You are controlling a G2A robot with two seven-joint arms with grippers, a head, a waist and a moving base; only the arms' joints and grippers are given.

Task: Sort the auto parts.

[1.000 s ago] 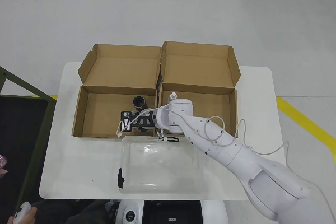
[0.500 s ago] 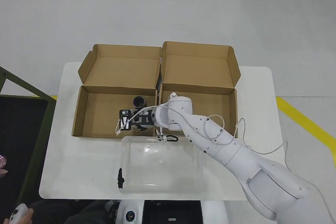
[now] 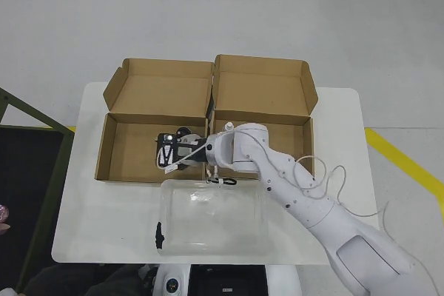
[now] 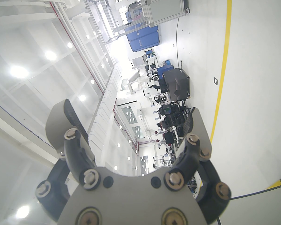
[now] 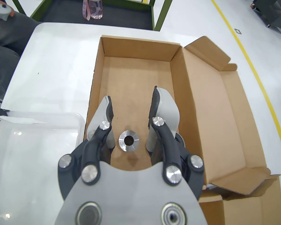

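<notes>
Right arm stretched over an open brown cardboard box [image 5: 135, 45].
The right gripper [image 5: 131, 105] hangs with its fingers apart, and a small shiny metal ring [image 5: 128, 140] lies on the box floor under the gap. The left gripper [image 4: 131, 113] points out across the room, also spread wide, with its arm cut off.

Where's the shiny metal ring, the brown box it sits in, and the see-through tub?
shiny metal ring [image 5: 134, 141]: right wrist view, on its flat top face beside the hole.
brown box [image 5: 135, 78]: right wrist view, on its bare floor.
see-through tub [image 3: 214, 222]: top view, on its bare bottom.
</notes>
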